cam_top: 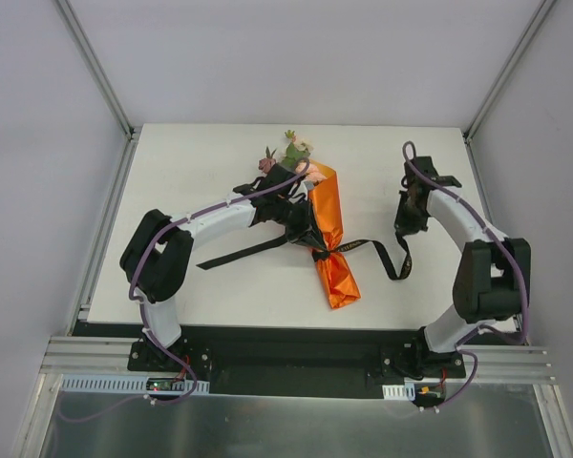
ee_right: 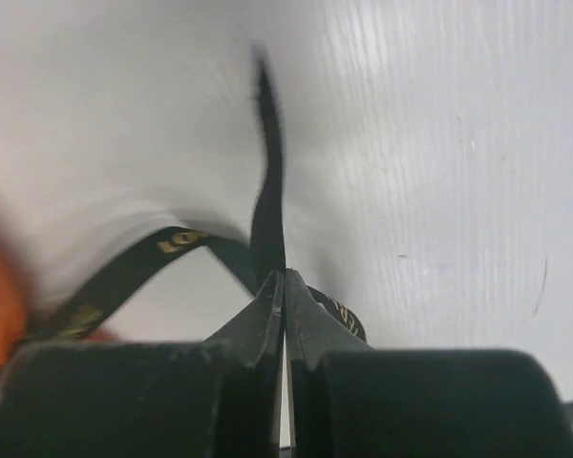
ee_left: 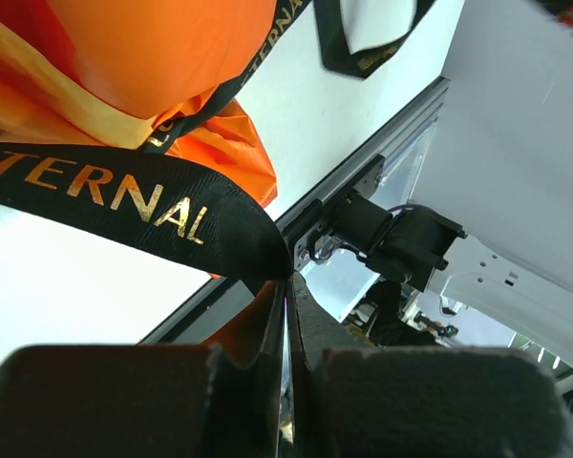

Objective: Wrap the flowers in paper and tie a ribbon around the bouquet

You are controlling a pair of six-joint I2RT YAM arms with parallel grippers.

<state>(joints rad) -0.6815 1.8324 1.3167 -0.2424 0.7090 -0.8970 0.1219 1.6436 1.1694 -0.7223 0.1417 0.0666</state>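
1. Wrapping: the paper [cam_top: 325,205] is closed into a cone around the flowers [cam_top: 291,155], whose blooms and leaves show at the far, wide end. The bouquet [cam_top: 336,277] lies near the middle of the table [cam_top: 201,162]. This step looks done.
2. Tying: the ribbon [cam_top: 363,246] crosses the cone at its narrow waist, with one tail running left and the other looping right. A bunched crossing sits there, but whether it is a knot cannot be told.
3. Left hold: the left gripper [ee_left: 285,286] is clenched on the ribbon, just beside the paper.
4. Right hold: the right gripper [ee_right: 285,279] is clenched on the right-hand tail, well apart from the cone.
5. Remainder, as judged: both tails need drawing tight and the tie needs finishing.
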